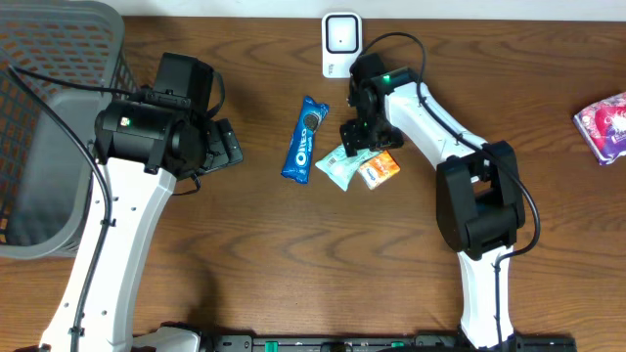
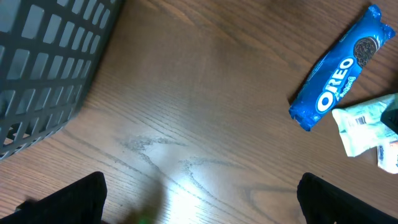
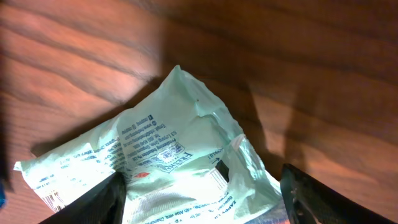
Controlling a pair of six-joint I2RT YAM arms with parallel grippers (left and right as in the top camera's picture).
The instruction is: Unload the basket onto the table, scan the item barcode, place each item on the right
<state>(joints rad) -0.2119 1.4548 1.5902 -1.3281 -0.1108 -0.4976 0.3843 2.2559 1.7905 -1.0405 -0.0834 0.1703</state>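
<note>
A mint-green wipes packet [image 3: 174,155] lies flat on the wooden table, printed side up. My right gripper [image 3: 202,199] hangs open just over it; its left finger [image 3: 93,202] overlaps the packet's edge and its right finger [image 3: 317,199] stands clear of it. From overhead the right gripper [image 1: 364,137] sits above this packet [image 1: 337,166], with an orange packet [image 1: 380,168] beside it. A blue Oreo pack [image 1: 306,138] lies to the left. The white scanner [image 1: 340,41] stands at the back centre. My left gripper [image 2: 199,199] is open over bare wood, holding nothing.
A grey plastic basket [image 1: 49,117] fills the far left, close to the left arm, and its wall [image 2: 43,62] shows in the left wrist view. A pink packet [image 1: 606,127] lies at the right edge.
</note>
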